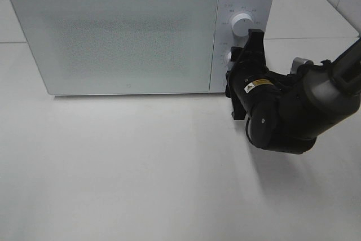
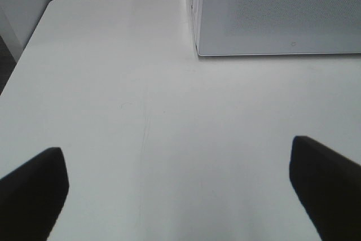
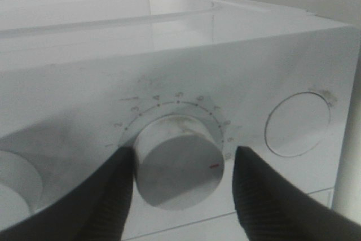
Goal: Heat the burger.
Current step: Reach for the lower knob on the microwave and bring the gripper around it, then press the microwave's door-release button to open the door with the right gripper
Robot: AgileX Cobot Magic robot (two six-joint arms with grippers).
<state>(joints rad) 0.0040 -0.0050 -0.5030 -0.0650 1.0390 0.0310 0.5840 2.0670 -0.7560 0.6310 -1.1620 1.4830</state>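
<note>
The small round burger with the domed bun cannot be seen in any view. The white box-shaped microwave oven (image 1: 130,32) stands at the far side of the white tabletop (image 1: 141,167) with its door shut. The frosted grey window gives no view of the inside, so whether the burger lies in there cannot be told.

In the high view the black right arm (image 1: 316,105) covers the lower part of the control panel, hiding most of the lower white round knob (image 3: 169,179). Only the upper white round knob (image 1: 241,22) shows whole. In the right wrist view the printed figures around the lower knob are blurred and unreadable, though a short red mark shows on its face. A flat round white disc (image 3: 297,123) sits on the panel beside it, and what it is cannot be made out. The left arm is out of the high view.

The right arm enters from the right edge, with its wrist bent toward the microwave's right end and rolled a quarter turn. The right gripper (image 3: 181,165) straddles the lower knob. One finger (image 3: 107,196) touches the knob's rim. The other stands just apart from it, so the grip is loose, not clamped.

The left gripper (image 2: 177,187) hangs over bare tabletop near the microwave's left front corner. Its fingers (image 2: 34,184) are spread wide and hold nothing.
</note>
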